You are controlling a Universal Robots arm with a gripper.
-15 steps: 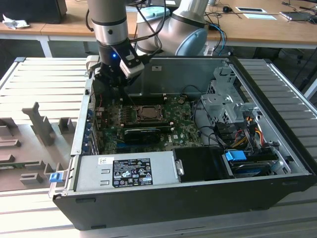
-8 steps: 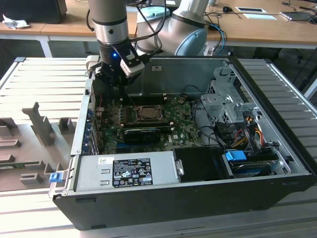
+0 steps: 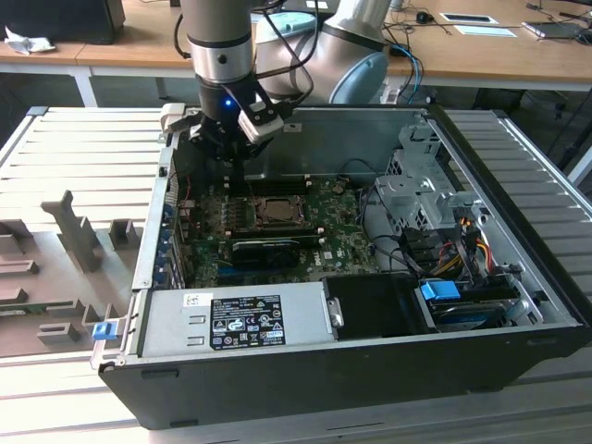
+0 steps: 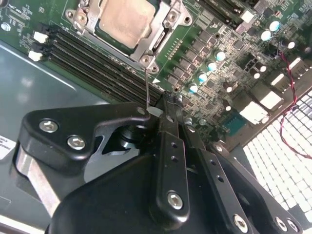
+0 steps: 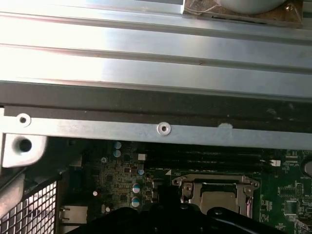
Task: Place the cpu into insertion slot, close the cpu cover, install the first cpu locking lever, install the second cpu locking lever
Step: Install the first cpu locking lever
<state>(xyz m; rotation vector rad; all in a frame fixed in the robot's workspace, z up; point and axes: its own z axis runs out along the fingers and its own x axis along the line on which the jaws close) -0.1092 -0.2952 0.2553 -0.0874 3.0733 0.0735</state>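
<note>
In the exterior view, the arm reaches down at upper centre into the open computer case (image 3: 305,365). Its gripper (image 3: 231,129) hangs just behind the cpu (image 3: 275,211), which is seated in the insertion slot (image 3: 294,220).

In the second wrist view, the cpu cover (image 4: 155,41) lies shut over the chip. The fingers (image 4: 168,141) look pinched together beside a thin locking lever (image 4: 147,87), probably to swing it.

In the first wrist view, memory slots (image 5: 204,158) run beside the socket.
</note>
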